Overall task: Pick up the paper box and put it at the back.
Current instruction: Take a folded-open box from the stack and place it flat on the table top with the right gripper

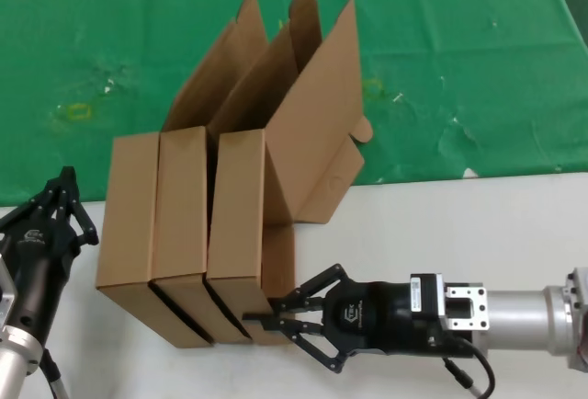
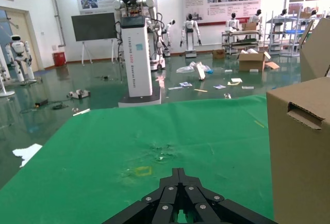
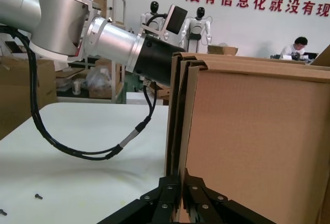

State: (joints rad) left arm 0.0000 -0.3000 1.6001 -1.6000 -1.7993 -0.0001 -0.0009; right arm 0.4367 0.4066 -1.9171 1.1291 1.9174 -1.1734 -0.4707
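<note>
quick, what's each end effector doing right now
Left end effector: shut, holding nothing, beside the leftmost paper box.
Right end effector: shut on the near edge of the rightmost paper box.

From my head camera, the frame's left edge cuts off the left gripper (image 1: 66,199) arm. The right gripper (image 1: 276,318) covers the near corner of the rightmost paper box (image 1: 236,215), and the fingertips pinch its wall (my wrist view shows them). The rightmost box's interior shows through its open side.
</note>
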